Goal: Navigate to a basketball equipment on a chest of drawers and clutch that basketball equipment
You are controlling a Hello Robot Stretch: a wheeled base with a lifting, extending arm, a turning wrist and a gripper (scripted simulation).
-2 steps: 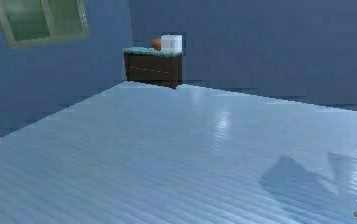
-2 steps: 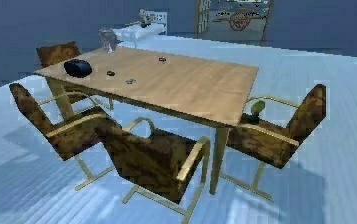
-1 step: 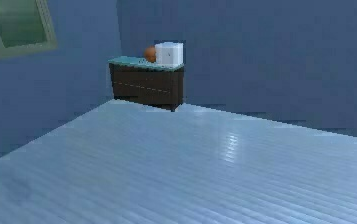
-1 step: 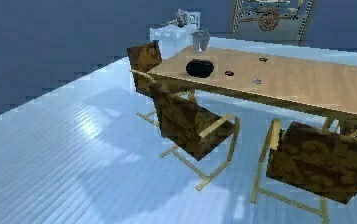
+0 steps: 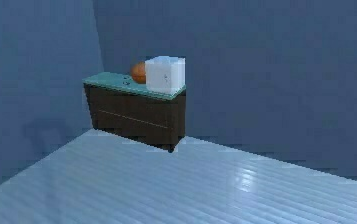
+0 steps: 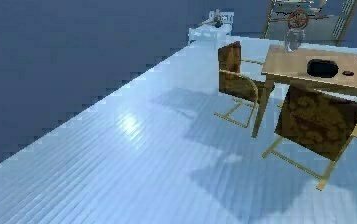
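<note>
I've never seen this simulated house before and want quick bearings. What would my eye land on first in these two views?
In the forward view, left of centre, stands a dark brown chest of drawers with a pale green top. It carries an orange ball beside a white cube-shaped box. At the arm side view's right, a light wooden table stands with a brown patterned chair in front of it.

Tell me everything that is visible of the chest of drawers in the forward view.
The chest of drawers is a low, wide cabinet with a dark brown, wood-like body and a pale teal top. A faint line across its front suggests two drawers. It stands upright on the planked floor, its back toward the blue wall. On its top rest an orange ball and a white box.
</note>
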